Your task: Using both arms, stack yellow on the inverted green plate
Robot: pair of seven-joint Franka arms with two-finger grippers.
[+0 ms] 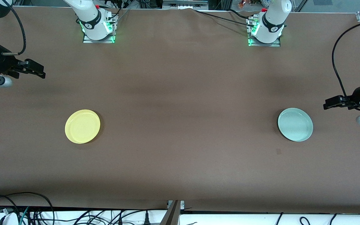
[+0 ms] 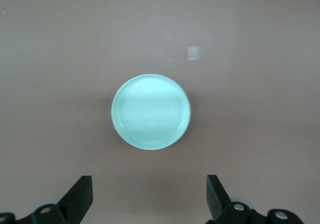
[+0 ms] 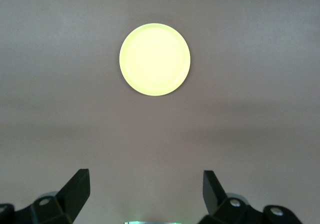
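Note:
The yellow plate lies rim up on the brown table toward the right arm's end; it also shows in the right wrist view. The green plate lies rim up toward the left arm's end and shows in the left wrist view. My right gripper hangs open and empty in the air at the table's edge, apart from the yellow plate. My left gripper hangs open and empty in the air just beside the green plate, toward the table's end.
The two arm bases stand along the table's edge farthest from the front camera. A small dark mark lies on the brown tabletop near the green plate. Cables hang below the table's near edge.

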